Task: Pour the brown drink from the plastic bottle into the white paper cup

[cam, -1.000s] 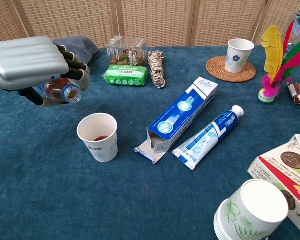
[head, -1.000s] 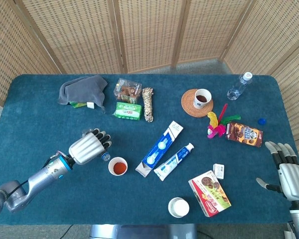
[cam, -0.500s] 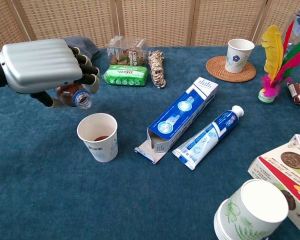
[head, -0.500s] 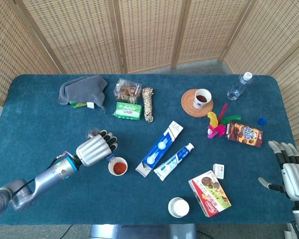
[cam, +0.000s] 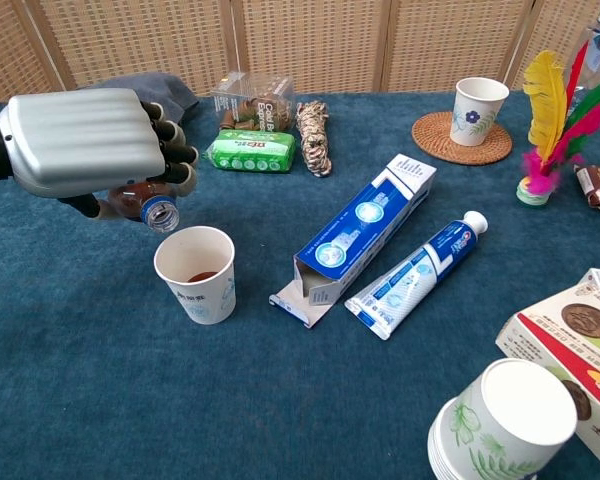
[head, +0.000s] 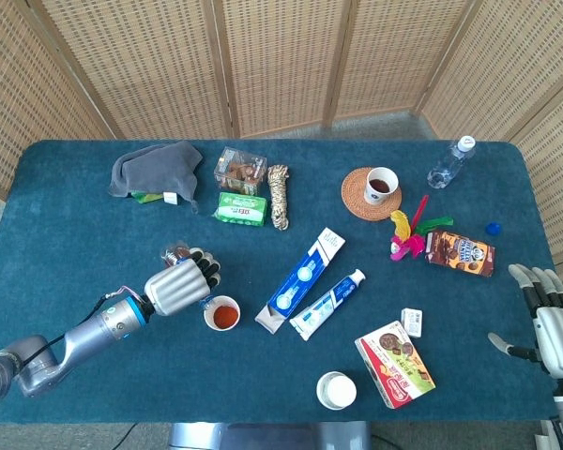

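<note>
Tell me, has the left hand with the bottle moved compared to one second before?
Yes. The left hand, holding the plastic bottle, has moved right and lower, toward the white paper cup, which has stayed in place.

Plastic bottle [cam: 145, 203] mostly hidden under left hand [cam: 85, 140]; only its ends show. Right hand [head: 551, 323] cut off by frame edge.

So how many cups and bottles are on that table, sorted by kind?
Paper cups: more than 3 – one by the left hand, one on the coaster, a stack near the front edge.
Bottles: 2 – brown drink bottle held in the left hand, clear water bottle at the far right.
Total: more than 5
</note>
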Controlling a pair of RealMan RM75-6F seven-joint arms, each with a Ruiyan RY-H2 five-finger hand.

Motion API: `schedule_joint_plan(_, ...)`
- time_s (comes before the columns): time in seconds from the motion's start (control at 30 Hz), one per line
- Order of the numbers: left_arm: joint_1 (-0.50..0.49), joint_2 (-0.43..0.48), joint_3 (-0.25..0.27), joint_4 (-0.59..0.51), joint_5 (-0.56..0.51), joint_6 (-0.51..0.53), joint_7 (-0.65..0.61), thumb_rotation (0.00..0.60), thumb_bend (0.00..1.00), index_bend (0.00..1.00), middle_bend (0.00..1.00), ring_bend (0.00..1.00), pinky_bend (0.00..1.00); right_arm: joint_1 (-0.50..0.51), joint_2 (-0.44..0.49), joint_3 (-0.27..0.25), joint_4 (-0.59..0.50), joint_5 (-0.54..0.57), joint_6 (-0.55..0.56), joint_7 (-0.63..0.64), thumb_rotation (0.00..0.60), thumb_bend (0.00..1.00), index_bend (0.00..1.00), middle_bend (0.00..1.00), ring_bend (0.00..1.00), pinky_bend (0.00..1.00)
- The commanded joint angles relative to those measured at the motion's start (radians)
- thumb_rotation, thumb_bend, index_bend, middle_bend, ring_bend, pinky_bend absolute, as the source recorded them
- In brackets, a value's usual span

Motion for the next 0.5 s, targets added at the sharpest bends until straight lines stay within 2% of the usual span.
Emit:
schedule_joint_plan(0.03, -0.004, 0.001, 0.002, -0.002, 0.005, -0.004, 0.014, 0.600, 0.41, 0.42, 0.35, 0.32, 0.43, 0.000, 0.000, 0.000, 0.000, 0.000, 0.001, 0.000, 0.600, 0.00, 0.00, 0.00, 0.00, 0.00)
schedule_joint_plan(0.5, -0.014, 0.013, 0.006, -0.012, 0.008, -0.022, 0.078, 0.600, 0.41, 0.42, 0.35, 0.32, 0.43, 0.000, 0.003, 0.002, 0.001, 0.001, -0.001, 0.009, 0.600, 0.00, 0.00, 0.00, 0.00, 0.00)
